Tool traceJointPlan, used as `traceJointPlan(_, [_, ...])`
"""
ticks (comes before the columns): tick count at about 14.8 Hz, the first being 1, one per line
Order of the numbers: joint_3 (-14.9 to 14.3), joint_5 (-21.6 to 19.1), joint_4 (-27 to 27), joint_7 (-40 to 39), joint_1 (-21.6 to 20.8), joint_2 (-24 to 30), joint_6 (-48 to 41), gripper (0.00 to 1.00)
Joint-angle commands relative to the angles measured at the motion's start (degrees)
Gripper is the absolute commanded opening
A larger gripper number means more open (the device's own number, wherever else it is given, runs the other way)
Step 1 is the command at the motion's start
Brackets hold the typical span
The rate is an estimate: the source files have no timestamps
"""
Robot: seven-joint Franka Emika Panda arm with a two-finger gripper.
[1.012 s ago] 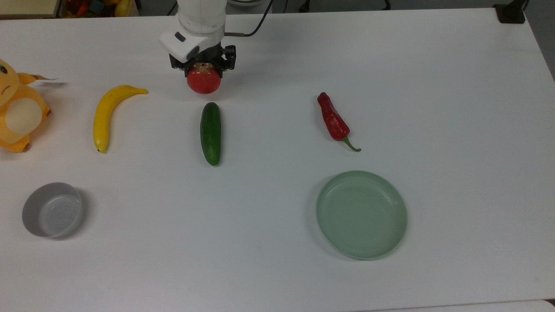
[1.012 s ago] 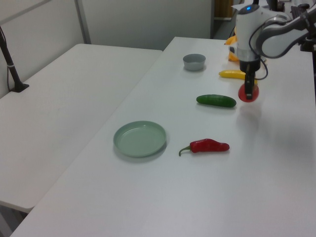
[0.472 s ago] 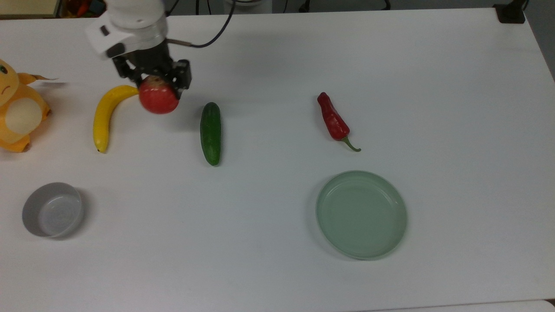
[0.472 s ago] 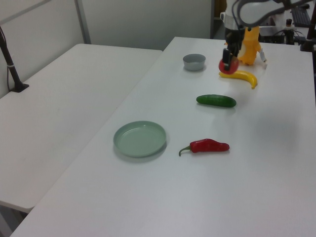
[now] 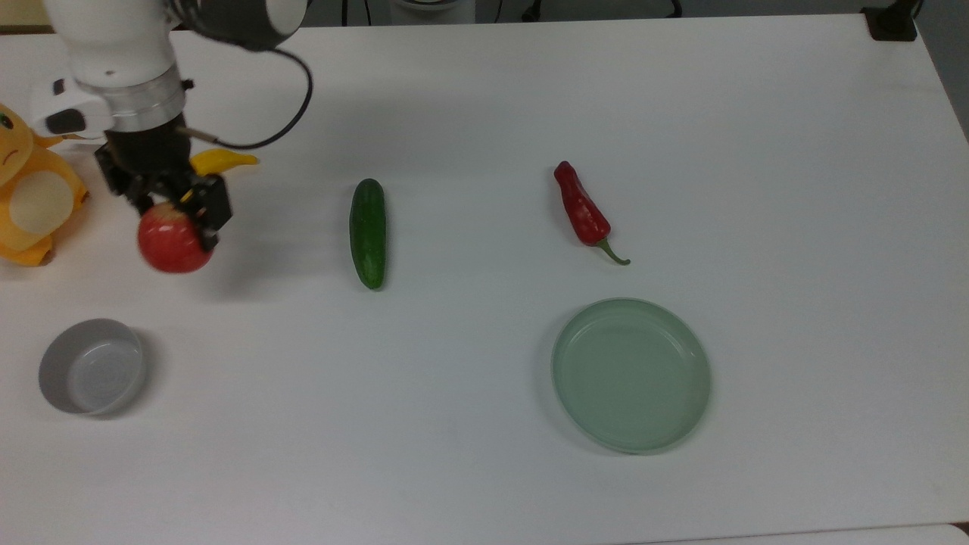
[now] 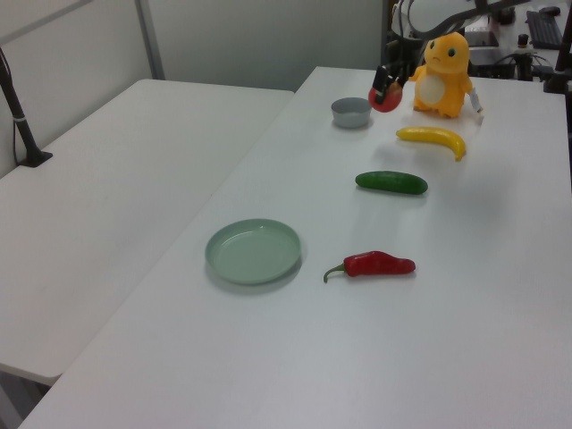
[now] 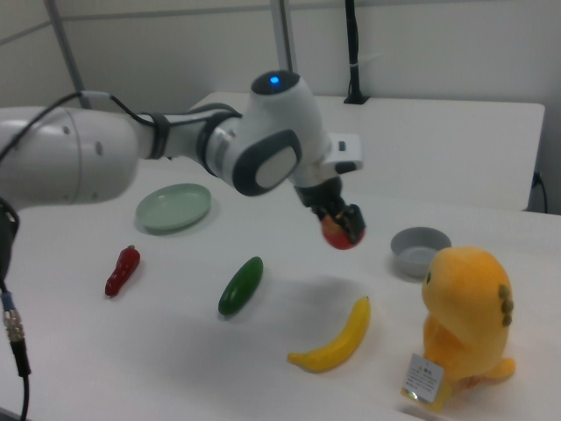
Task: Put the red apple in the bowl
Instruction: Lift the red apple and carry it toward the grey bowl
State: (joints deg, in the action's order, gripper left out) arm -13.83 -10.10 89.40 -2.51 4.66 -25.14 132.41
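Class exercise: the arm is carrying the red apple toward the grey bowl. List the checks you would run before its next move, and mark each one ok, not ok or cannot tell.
1. Red apple held in the gripper: ok.
2. Apple lifted clear of the table: ok, the right view shows it in the air.
3. Bowl upright with nothing in it: ok.
4. Apple above the bowl: not ok, in the top view it is above and right of the bowl.
5. Banana and plush toy out of the path: ok, both lie away from the bowl.
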Motion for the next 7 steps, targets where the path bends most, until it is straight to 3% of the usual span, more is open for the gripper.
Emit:
traceJointPlan(1, [-0.23, -2.12, -8.59, 5.22, 2.45, -9.11, 8.98, 0.0])
traceJointPlan(4, [0.12, -2.12, -16.78, 8.65, 4.56, -15.54, 10.05, 0.0])
traceJointPlan(7, [0.12, -2.21, -18.47, 11.2, 5.36, -19.41, 18.54, 0.0])
